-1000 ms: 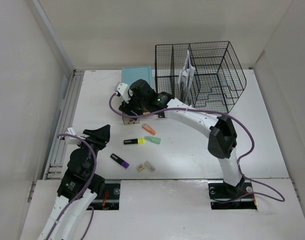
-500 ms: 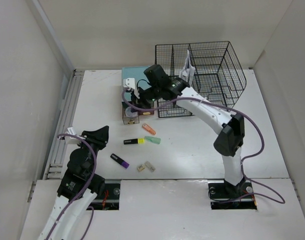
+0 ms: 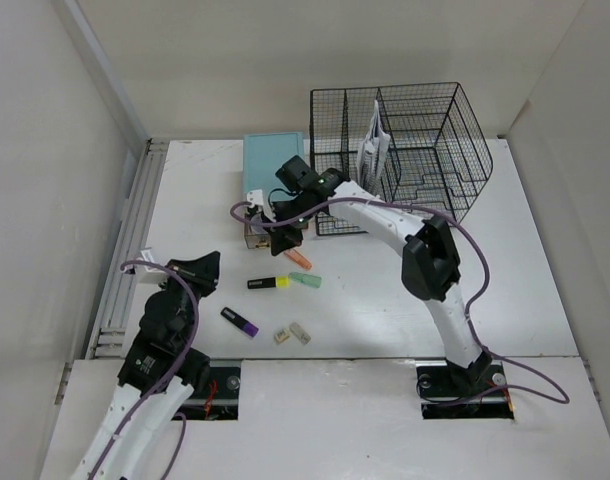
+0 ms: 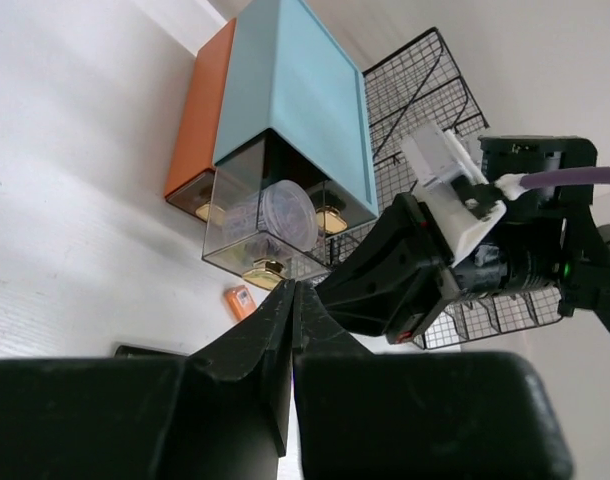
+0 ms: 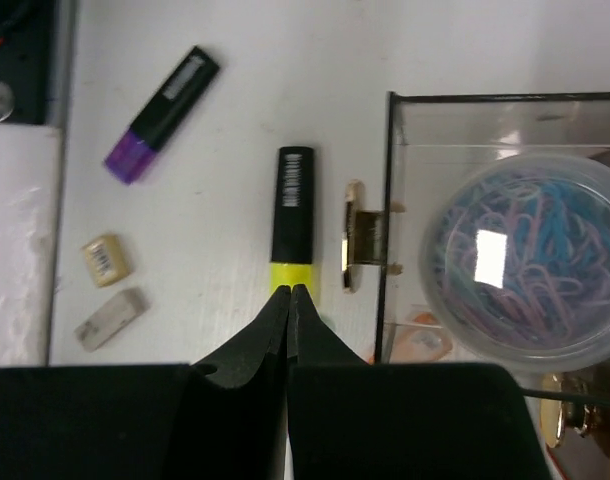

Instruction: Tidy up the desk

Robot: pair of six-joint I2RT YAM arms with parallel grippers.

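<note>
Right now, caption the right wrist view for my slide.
Shut right end effector over a yellow highlighter, beside an open clear drawer of paper clips.

Lab cell: white walls (image 3: 45,150) enclose the desk (image 3: 365,310).

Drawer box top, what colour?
Teal. The box top shows best in the left wrist view.

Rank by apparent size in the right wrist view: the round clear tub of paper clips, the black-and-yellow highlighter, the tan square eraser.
1. round clear tub of paper clips
2. black-and-yellow highlighter
3. tan square eraser
The tub may be nearer the camera.
</note>
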